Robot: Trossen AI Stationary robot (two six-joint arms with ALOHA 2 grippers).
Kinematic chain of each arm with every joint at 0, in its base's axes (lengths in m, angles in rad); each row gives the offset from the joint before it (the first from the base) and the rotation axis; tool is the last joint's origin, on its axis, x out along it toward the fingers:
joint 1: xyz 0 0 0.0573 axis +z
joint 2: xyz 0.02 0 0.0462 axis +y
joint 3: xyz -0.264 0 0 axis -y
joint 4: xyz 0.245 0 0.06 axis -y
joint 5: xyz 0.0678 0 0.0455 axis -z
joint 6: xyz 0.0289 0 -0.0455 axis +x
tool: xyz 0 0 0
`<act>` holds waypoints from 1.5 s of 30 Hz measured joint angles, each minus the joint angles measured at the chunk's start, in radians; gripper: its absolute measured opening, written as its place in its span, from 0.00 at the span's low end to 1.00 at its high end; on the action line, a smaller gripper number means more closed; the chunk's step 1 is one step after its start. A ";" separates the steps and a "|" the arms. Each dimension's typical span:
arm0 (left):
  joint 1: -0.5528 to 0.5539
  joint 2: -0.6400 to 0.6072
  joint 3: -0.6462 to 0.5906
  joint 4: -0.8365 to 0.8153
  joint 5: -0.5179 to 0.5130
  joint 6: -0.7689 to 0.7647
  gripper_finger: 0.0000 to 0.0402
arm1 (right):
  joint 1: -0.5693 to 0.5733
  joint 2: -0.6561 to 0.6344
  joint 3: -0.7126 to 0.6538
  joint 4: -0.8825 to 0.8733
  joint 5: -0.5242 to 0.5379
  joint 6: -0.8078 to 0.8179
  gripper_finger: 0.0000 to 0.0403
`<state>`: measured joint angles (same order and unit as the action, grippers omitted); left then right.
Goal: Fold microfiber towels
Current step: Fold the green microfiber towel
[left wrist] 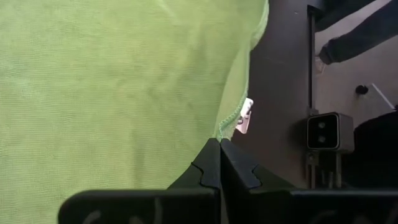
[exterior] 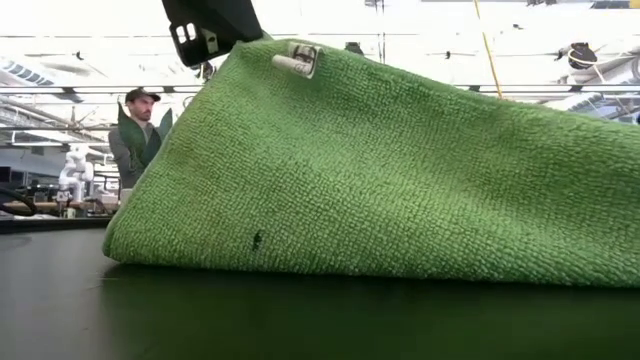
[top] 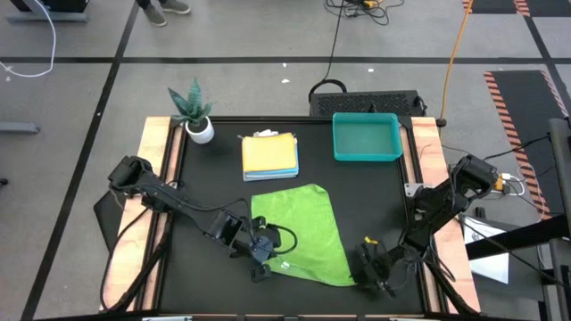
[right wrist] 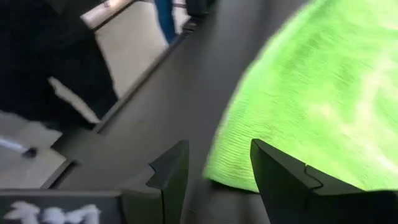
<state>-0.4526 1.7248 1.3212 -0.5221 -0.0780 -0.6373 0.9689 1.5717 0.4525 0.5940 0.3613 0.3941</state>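
Lying flat on the black table (top: 205, 285), one lime green towel (top: 308, 227) is spread out near the front, and it is the biggest soft thing here. One edge of it is lifted up off the table, as the low view shows. The left arm reaches in from the left side, bent low over the table, and the left gripper (top: 260, 254) has its fingers pressed together on the front left edge of the green towel, close to a small white tag (left wrist: 245, 116). The right arm bends in from the right side, and the right gripper (top: 375, 272) sits low by the front right corner of the same towel with its fingers (right wrist: 171, 168) apart and nothing between them. One stack of folded towels (top: 269, 155) lies farther back, with a yellow one on top and blue showing under it; I cannot count them all. One teal tray (top: 366, 136) sits at the back right. One small plant in a white pot (top: 194, 111) stands at the back left corner. One person (exterior: 135, 135) is in the room behind.
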 joint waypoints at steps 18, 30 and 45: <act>0.001 0.000 0.000 0.000 0.009 -0.008 0.00 | 0.007 0.058 0.000 0.012 0.006 0.107 0.14; -0.029 0.000 0.000 0.167 0.052 -0.082 0.00 | -0.014 -0.200 0.000 -0.070 -0.154 0.545 0.00; -0.088 -0.003 0.000 -0.194 -0.197 -0.359 0.00 | -0.335 -0.343 0.123 -0.613 -0.236 0.706 0.00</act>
<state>-0.5404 1.7214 1.3212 -0.7163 -0.2753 -0.9964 0.6338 1.2284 0.5755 -0.0193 0.1255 1.1006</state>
